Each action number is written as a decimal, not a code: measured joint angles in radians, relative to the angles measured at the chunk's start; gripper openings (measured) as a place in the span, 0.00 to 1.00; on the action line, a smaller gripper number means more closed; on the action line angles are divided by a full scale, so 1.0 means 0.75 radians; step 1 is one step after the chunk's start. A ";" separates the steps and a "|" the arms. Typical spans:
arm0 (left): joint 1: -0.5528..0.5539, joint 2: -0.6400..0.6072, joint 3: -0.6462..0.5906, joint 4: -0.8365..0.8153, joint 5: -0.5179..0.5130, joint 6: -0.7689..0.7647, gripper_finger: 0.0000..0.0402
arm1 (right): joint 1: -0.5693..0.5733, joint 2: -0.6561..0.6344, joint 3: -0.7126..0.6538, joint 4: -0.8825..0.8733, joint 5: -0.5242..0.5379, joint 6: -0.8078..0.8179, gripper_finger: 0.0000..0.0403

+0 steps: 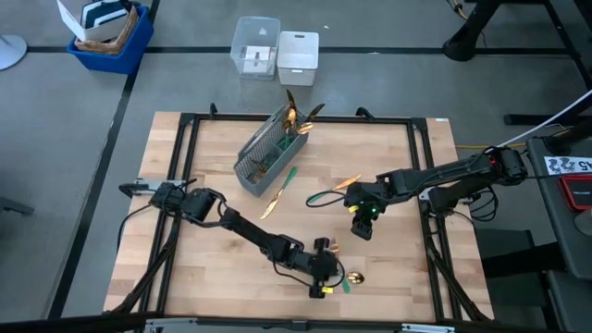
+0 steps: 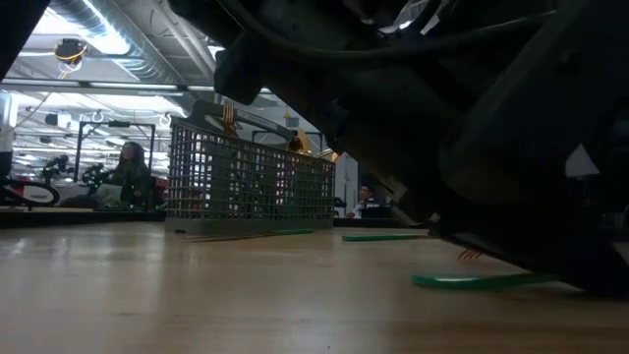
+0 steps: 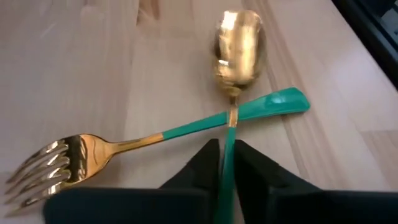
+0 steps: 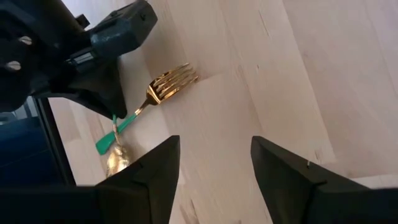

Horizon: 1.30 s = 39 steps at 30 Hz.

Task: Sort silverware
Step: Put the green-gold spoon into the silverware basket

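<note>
My left gripper (image 1: 328, 276) is near the table's near edge, shut on a gold spoon (image 3: 239, 46) with a teal handle. The spoon lies crosswise over a matching fork (image 3: 93, 152), whose handle rests on the wood. In the high view the spoon's bowl (image 1: 355, 277) shows just right of the gripper and the fork's head (image 1: 334, 248) just beyond it. My right gripper (image 1: 361, 222) hovers open right of centre, its fingers (image 4: 155, 171) apart over bare wood. The grey mesh caddy (image 1: 268, 148) holds more silverware upright. My left gripper (image 3: 225, 149) pinches the spoon's teal handle (image 3: 227, 158) between its two fingers, behind where it crosses the fork. The fingers slant down from above and lie along the handle, with the bowl pointing away from them. Whether the bowl rests on the table cannot be told.
Two loose teal-handled pieces (image 1: 280, 191) (image 1: 331, 191) lie on the wood between the caddy and my right gripper. A black frame rail (image 1: 185, 125) rims the table. Clear bins (image 1: 257, 46) and a blue bin (image 1: 106, 32) stand on the floor beyond the far edge.
</note>
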 joint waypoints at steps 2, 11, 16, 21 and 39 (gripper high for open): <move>0.000 0.001 -0.001 0.000 0.001 0.006 0.04 | 0.000 0.000 0.000 0.000 0.000 0.000 0.50; 0.001 -0.026 -0.006 -0.016 0.013 -0.063 0.02 | 0.000 0.000 0.003 -0.006 0.000 0.000 0.50; -0.004 -0.079 -0.011 -0.056 0.028 -0.069 0.02 | 0.000 0.000 0.082 -0.044 0.000 -0.030 0.50; -0.002 -0.146 -0.009 -0.029 0.019 -0.080 0.01 | 0.000 0.000 0.223 -0.170 0.048 -0.124 0.50; 0.042 -0.435 -0.008 -0.395 -0.465 -0.259 0.01 | 0.000 -0.029 0.895 -0.788 0.554 -0.331 0.50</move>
